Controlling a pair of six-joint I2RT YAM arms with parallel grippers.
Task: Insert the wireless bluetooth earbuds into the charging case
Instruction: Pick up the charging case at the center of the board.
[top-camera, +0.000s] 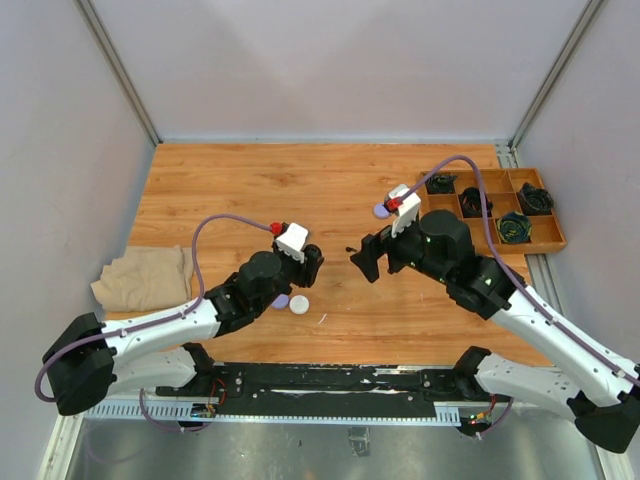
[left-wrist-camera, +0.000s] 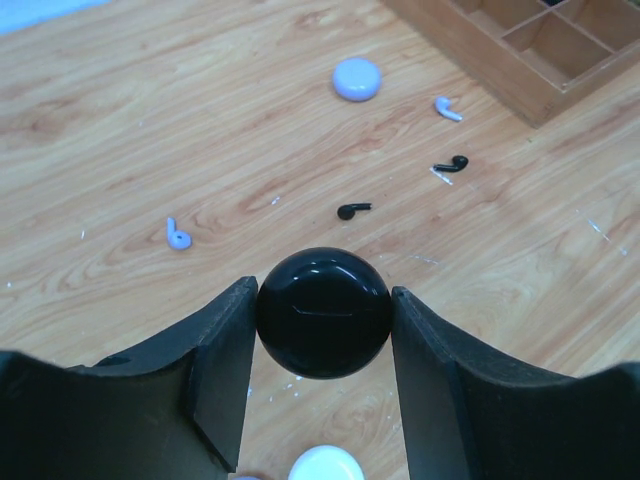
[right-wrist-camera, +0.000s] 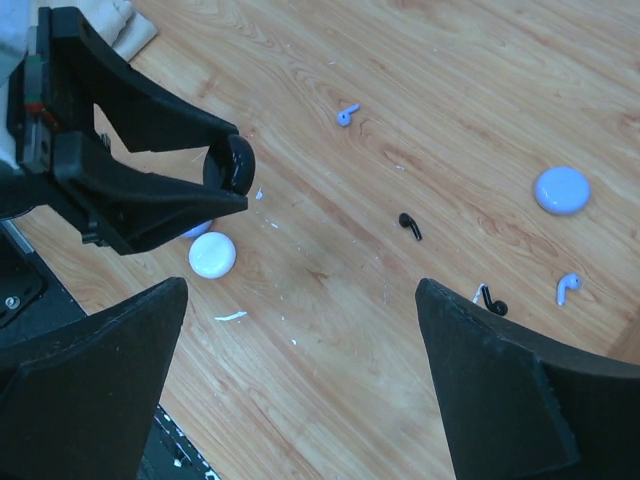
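The left tool (left-wrist-camera: 323, 318) clamps the black case (left-wrist-camera: 322, 305); the right tool (right-wrist-camera: 300, 300) hangs spread and empty. Black earbuds (left-wrist-camera: 353, 210) lie on the surface (left-wrist-camera: 150, 120) beyond the case. Best keep it level.

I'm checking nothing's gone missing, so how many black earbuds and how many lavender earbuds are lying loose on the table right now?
Black earbuds: 2
Lavender earbuds: 2
Total: 4

Legible text, labels, brands, numbers, signs: none on any item, case, earbud, tray or arm in view.
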